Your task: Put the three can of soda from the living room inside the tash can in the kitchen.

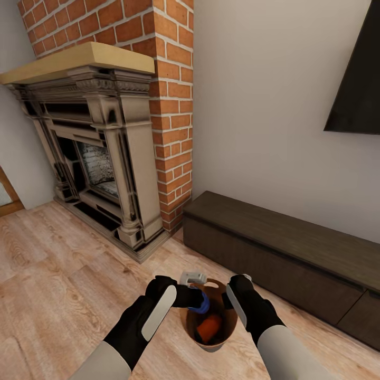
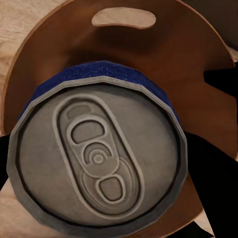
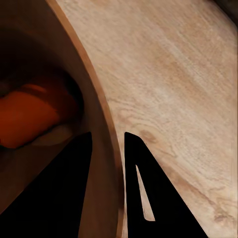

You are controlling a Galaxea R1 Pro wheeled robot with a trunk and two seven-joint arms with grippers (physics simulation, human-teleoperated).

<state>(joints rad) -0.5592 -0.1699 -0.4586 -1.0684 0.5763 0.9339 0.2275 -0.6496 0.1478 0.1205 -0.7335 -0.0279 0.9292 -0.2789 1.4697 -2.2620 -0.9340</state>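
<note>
A dark blue can of soda (image 1: 200, 304) hangs over the mouth of the tash can (image 1: 226, 326), with my left gripper (image 1: 196, 300) shut on it. The left wrist view looks onto its grey top (image 2: 99, 158) with the bin's coppery inner wall (image 2: 163, 54) and oval handle hole (image 2: 124, 19) behind it. An orange can (image 1: 207, 327) lies inside the bin, also seen in the right wrist view (image 3: 29, 116). My right gripper (image 1: 228, 301) is shut on the bin's rim (image 3: 101, 124), one finger inside and one finger (image 3: 148, 193) outside.
I stand on light wood plank floor (image 1: 63, 274) in the living room. The red-brick fireplace (image 1: 105, 158) is ahead on the left, a low dark cabinet (image 1: 285, 248) runs along the wall on the right, and a wall TV (image 1: 359, 89) hangs above it.
</note>
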